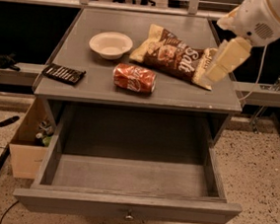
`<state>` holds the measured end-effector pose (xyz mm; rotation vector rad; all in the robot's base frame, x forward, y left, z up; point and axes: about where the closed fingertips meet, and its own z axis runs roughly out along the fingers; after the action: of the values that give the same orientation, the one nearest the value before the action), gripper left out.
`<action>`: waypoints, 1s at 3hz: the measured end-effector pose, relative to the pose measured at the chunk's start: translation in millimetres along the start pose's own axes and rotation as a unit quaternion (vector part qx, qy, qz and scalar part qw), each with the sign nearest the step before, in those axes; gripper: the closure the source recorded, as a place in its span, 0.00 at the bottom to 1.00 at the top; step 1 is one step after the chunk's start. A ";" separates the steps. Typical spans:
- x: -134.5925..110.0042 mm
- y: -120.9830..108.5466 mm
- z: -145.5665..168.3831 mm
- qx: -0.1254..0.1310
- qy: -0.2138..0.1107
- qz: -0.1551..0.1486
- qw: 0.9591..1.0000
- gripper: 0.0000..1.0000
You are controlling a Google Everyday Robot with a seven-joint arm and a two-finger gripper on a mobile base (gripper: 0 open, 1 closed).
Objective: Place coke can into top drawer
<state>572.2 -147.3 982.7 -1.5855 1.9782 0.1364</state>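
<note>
The can (134, 79) is lying on its side at the centre of the frame, near the front edge of the bench (181, 95). Directly below it the drawer (126, 204) is standing pulled wide out, so a short lift forward and down should be enough. The bowl (110, 44) and the chip bag (173, 52) are sitting just behind the can, leaving its top free. The pincer (226, 60) is hanging at upper right over the bag's end, well apart from the can and holding nothing; its fingers are wide apart.
</note>
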 end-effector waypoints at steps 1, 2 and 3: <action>-33.7 -18.7 16.2 0.018 -0.053 0.042 0.998 0.00; -55.4 -34.3 39.1 0.028 -0.097 0.084 0.991 0.00; -72.4 -31.3 67.1 0.016 -0.123 0.112 0.986 0.00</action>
<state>634.6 -65.3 972.9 -1.2565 1.9451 0.3691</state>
